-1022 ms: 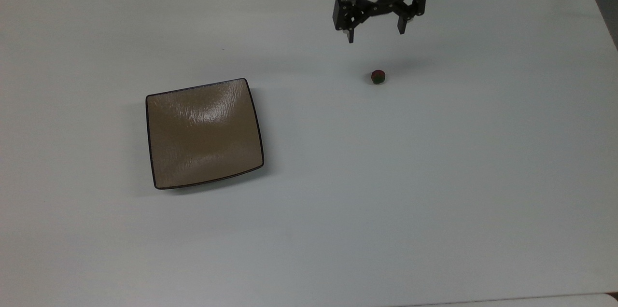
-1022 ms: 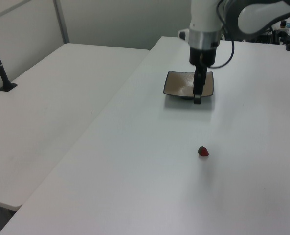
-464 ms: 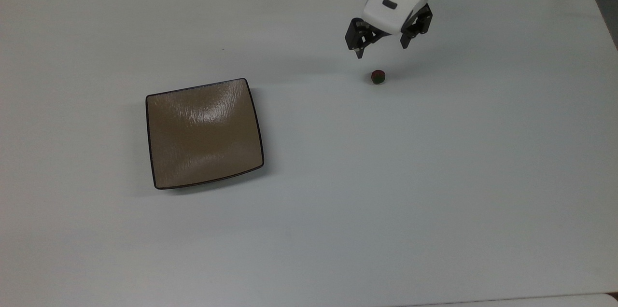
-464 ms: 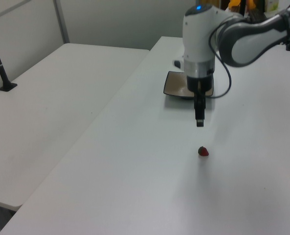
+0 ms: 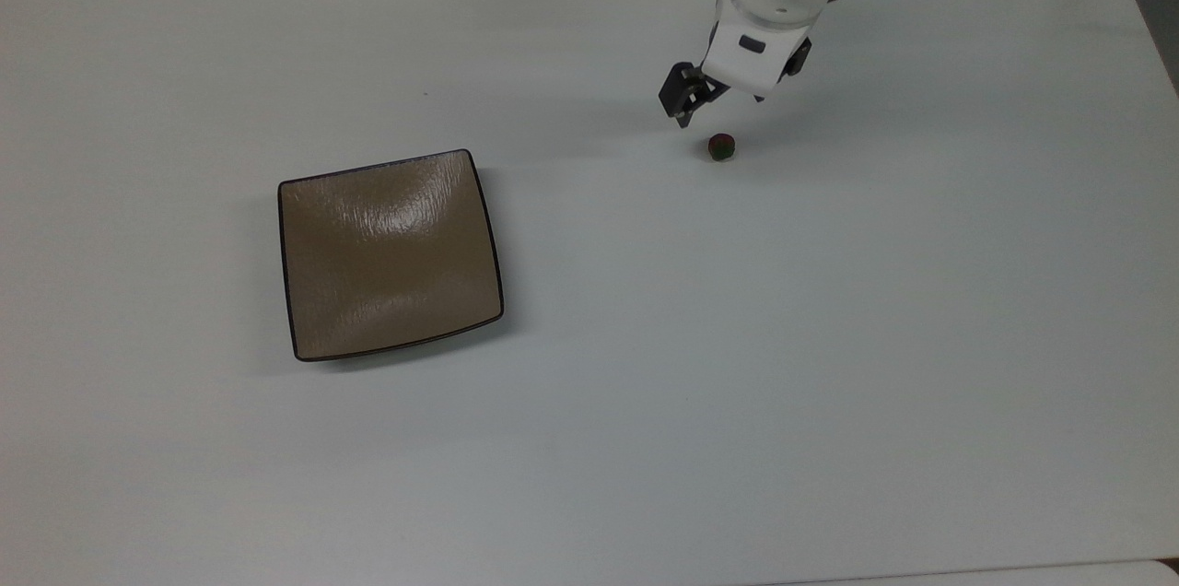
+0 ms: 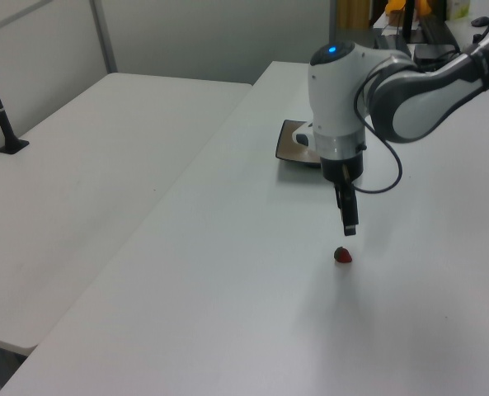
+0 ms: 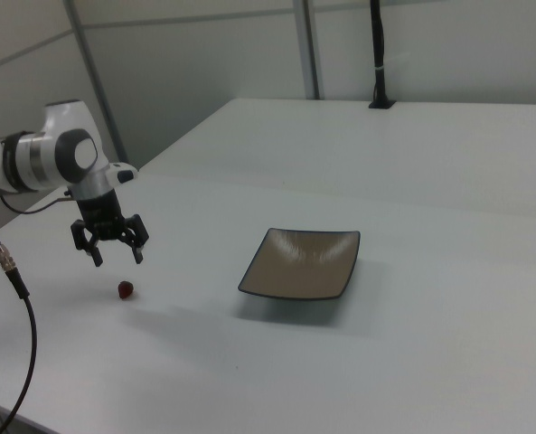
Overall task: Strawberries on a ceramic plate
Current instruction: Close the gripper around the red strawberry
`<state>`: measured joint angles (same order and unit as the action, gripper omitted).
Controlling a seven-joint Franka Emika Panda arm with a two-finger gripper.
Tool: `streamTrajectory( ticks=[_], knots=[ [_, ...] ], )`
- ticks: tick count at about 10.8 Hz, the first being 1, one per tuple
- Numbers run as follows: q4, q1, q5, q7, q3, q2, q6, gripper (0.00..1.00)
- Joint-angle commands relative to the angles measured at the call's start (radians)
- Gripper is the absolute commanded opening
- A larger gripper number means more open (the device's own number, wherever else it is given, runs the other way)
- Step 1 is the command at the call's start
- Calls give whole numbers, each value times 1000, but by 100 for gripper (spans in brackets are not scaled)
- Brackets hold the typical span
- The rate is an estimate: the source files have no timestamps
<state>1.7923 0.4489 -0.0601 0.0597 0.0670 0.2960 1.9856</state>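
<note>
The gripper (image 7: 117, 258) hangs with its two black fingers (image 7: 97, 258) spread wide and empty, poised just above the strawberry (image 7: 125, 289), which sits alone on the white table (image 5: 829, 383); in the top view the gripper (image 5: 717, 110) stands just up from the berry (image 5: 721, 146), not yet around it; the ceramic plate (image 5: 304, 328) lies well apart, toward the top view's left, bare of fruit; the step in hand appears to be the descent to grasp, and it would go best with the berry centred between the fingers before closing, the tips brought low to the tabletop, since so small and round a thing could roll or squirt aside under an off-centre pinch; in the left view the fingers (image 6: 348, 224) line up edge-on, so their gap cannot be read there, and the arm (image 6: 417, 99) covers part of the plate (image 6: 287, 145); in the top view the white wrist housing hides one finger; the berry's green cap is barely made out.
</note>
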Motion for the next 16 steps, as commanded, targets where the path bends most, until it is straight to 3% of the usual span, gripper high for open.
streamTrajectory(
  ticks=[1,8,9,11,14,15,16],
  knots=[
    [126,5,-10,-18,10,-6,165,100],
    [157,4,-21,-20,19,35,269,100],
    [157,4,-29,-20,19,35,269,93],
    [157,1,-32,-20,20,37,269,63],
    [156,-4,-32,-20,22,37,271,9],
    [154,-4,-30,-20,22,37,271,0],
    [154,-4,-29,-18,22,35,268,0]
  ],
)
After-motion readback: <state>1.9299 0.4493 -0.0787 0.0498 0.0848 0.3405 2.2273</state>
